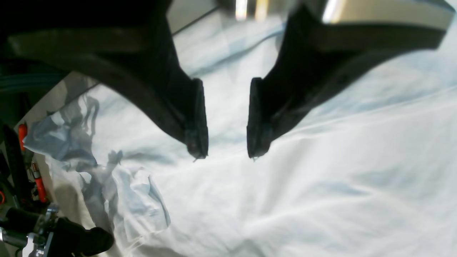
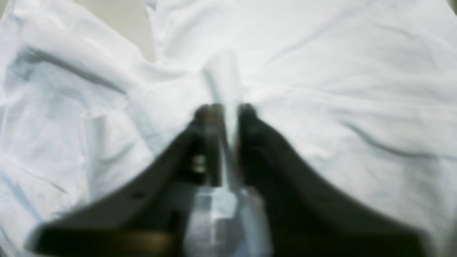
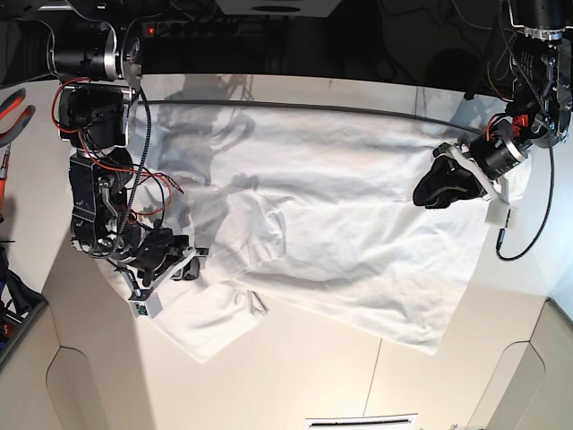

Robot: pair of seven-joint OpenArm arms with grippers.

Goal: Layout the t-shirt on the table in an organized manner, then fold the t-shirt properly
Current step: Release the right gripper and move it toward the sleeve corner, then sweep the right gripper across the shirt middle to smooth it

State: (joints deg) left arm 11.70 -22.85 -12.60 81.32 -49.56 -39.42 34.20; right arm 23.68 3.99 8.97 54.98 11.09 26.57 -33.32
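Nearby, red-handled pliers (image 3: pixel 12 106) beside t-shirt (image 3: pixel 340 224).

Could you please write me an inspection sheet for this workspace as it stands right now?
Surface: white table, bare toward the near edge.
Job's things: white t-shirt spread out, wrinkled, bunched at the right gripper's end.
Clutter: nothing seen on the table.
Grippers: left gripper open above the cloth; right gripper shut on a pinched fold of shirt.
Cables: red and black wires along the right arm; black cable by the left.
Surroundings: red-handled tool at the side.
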